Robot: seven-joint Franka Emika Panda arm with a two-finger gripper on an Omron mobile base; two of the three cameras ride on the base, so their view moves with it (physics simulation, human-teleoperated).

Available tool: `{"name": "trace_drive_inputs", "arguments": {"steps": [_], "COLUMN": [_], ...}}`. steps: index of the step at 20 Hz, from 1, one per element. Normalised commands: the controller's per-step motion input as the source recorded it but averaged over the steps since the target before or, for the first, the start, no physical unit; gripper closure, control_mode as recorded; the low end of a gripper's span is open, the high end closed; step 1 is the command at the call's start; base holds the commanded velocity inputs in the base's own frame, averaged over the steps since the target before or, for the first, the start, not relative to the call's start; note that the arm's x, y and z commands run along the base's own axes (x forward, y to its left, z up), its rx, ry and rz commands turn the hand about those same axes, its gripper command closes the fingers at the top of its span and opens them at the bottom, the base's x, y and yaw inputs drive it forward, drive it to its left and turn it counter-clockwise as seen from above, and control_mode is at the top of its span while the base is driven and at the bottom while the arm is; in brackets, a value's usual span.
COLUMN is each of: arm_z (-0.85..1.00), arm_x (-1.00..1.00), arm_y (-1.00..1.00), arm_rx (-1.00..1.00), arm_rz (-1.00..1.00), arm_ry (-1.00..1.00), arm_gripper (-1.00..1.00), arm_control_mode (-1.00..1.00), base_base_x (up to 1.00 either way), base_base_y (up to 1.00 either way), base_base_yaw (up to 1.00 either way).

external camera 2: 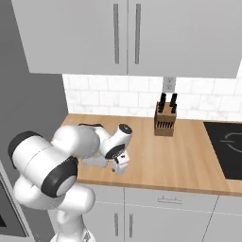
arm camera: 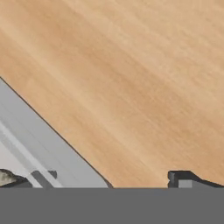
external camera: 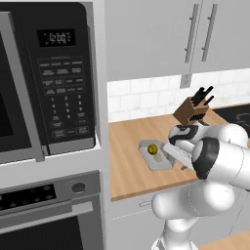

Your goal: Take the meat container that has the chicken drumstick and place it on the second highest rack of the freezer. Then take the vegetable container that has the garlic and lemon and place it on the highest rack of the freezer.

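The vegetable container (external camera: 149, 161), a shallow grey tray, lies on the wooden counter (external camera: 128, 161) near its front edge. It holds the yellow lemon (external camera: 152, 148) and the off-white garlic (external camera: 159, 157). My gripper (external camera: 174, 153) hangs low over the tray's right side. In the hand view the gripper (arm camera: 111, 179) is open: one fingertip (arm camera: 42, 177) is over the container's rim (arm camera: 52, 148), beside a sliver of garlic (arm camera: 6, 177), and the other is over bare wood. In the right base view the gripper (external camera 2: 120, 166) points down and the arm hides part of the tray. The freezer, its racks and the meat container with the chicken drumstick are out of view.
A knife block (external camera: 191, 110) stands at the back of the counter by the tiled wall. A black cooktop (external camera 2: 227, 146) lies to the right. A microwave (external camera: 49, 78) above an oven (external camera: 49, 215) fills the tall unit on the left. Wall cabinets (external camera 2: 127, 33) hang overhead.
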Motion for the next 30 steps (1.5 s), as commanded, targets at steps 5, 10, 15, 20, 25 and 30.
{"name": "trace_drive_inputs", "arguments": {"steps": [5, 10, 15, 20, 25, 30], "arm_z": [-0.11, -0.18, -0.48, -0.35, -0.16, 0.24], "arm_x": [-0.28, -0.05, 0.00, -0.01, -0.19, -0.45], "arm_y": [0.18, 0.22, 0.26, 0.10, 0.13, 0.26], "arm_rx": [0.00, 0.00, 0.00, 0.00, 0.00, 0.00], "arm_rz": [0.12, 0.11, 0.09, 0.09, 0.08, 0.00], "arm_ry": [-0.07, -0.04, 0.00, 0.00, 0.00, -0.20], "arm_gripper": [-1.00, -1.00, 1.00, 1.00, 1.00, 1.00], "arm_control_mode": [-1.00, -1.00, -1.00, -1.00, -1.00, -1.00], "base_base_x": [0.00, 0.00, 0.00, 0.00, 0.00, 0.00], "base_base_y": [0.00, 0.00, 0.00, 0.00, 0.00, 0.00], "base_base_yaw": [0.00, 0.00, 0.00, 0.00, 0.00, 0.00]}}
